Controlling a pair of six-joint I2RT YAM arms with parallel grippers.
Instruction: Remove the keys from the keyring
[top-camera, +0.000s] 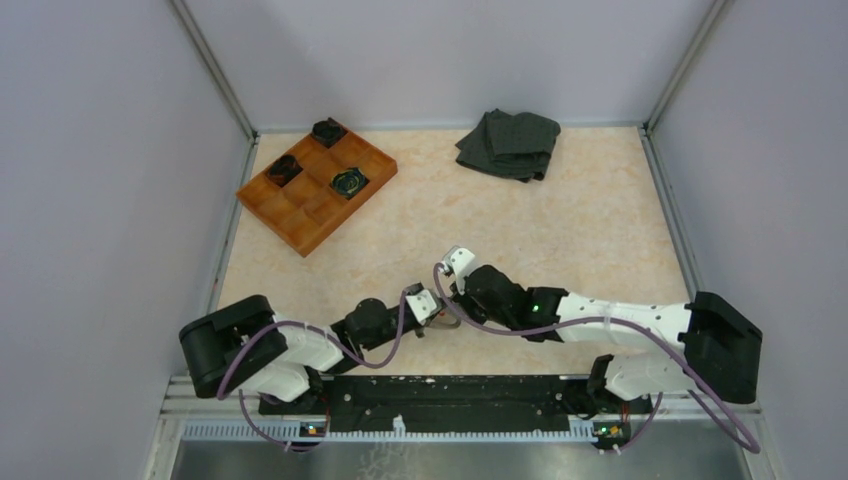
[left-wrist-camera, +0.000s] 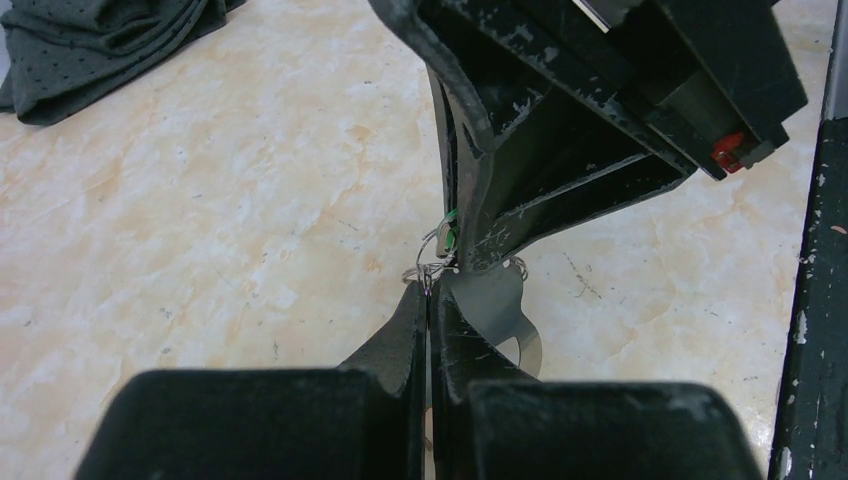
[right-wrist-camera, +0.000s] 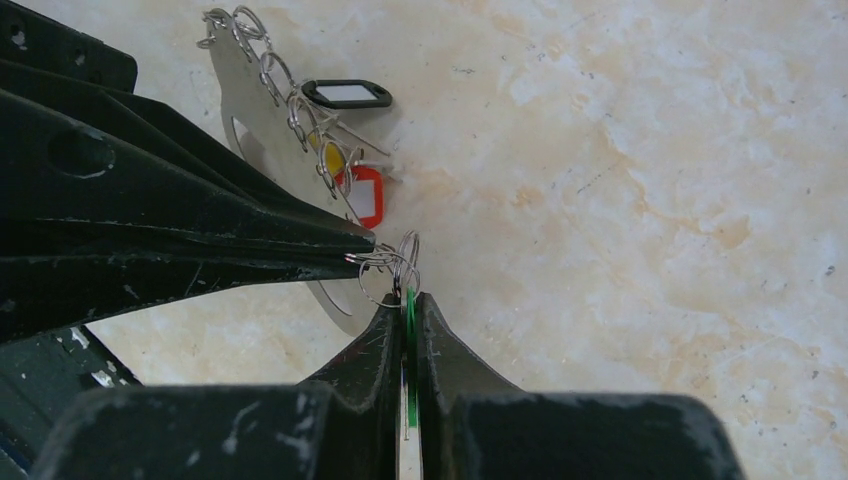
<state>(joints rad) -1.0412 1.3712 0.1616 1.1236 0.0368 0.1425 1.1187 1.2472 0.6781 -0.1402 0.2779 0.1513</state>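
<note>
So, left gripper (left-wrist-camera: 428, 290): fingers pressed together on the keyring (right-wrist-camera: 385, 268); I judge it serves as the anchor.
Right gripper (right-wrist-camera: 410, 300): pinched tight on a green tag (right-wrist-camera: 410, 310) at the keyring, facing the left one so I can pull one against the other.
Keys (right-wrist-camera: 245, 110): hanging on separate rings along the edge of a flat grey metal plate, with a red tag (right-wrist-camera: 366, 196) and a black tag (right-wrist-camera: 347, 94).
In the way: both sets of fingertips crowd the keyring, leaving little room.
Around: orange tray (top-camera: 300, 240) and dark cloth (top-camera: 508, 145), both well apart from the keyring.
</note>
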